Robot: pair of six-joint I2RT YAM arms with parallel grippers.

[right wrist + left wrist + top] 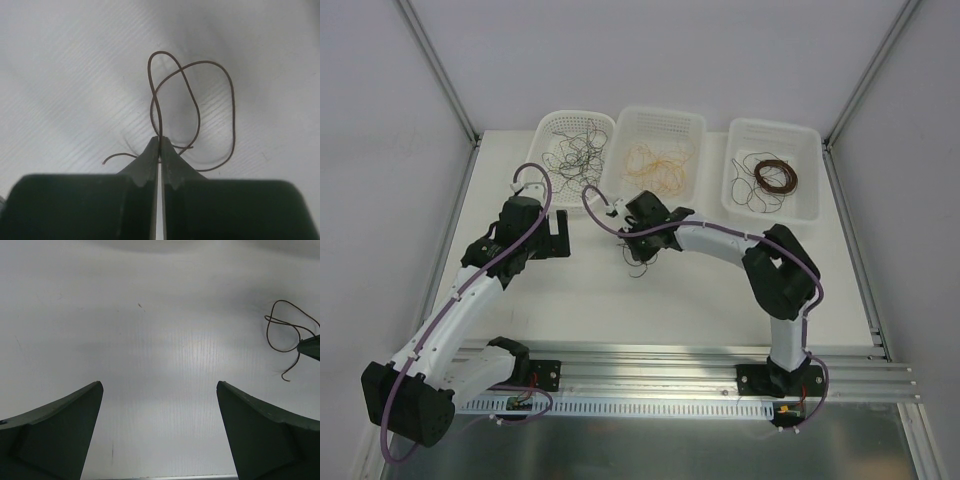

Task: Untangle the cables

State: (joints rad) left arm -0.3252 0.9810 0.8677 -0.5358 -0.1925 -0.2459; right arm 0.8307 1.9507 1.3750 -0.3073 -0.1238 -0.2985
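Room first: three white baskets sit side by side along the far edge of the table (650, 320), so that edge is taken. From there to the metal rail (660, 362) at the near edge it's bare white table, with grey walls standing just past the left and right edges.

Your right fingers (150, 157) are pressed together, pinching a brown cable (198, 114) right at their tips, over the middle of the table just in front of the middle basket (665, 110). The cable makes two overlapping loops that cross just above the pinch. Its long axis runs straight out from the fingertips, and one short loose end curls off to the side. From above, it trails from the fingers toward the near edge. I can't tell if it's touching the table.

Your left fingers (80, 410) are spread wide with nothing in them, over bare table nearer the left edge, in front of the left basket (575, 115). In their own camera the brown cable shows well off to one side.

The other cables are in the baskets: black cables (575, 155) in the left one, orange-yellow cables (655, 160) in the middle. The right basket (775, 125) has loose dark loops (748, 190) beside a tightly wound ring (777, 176).
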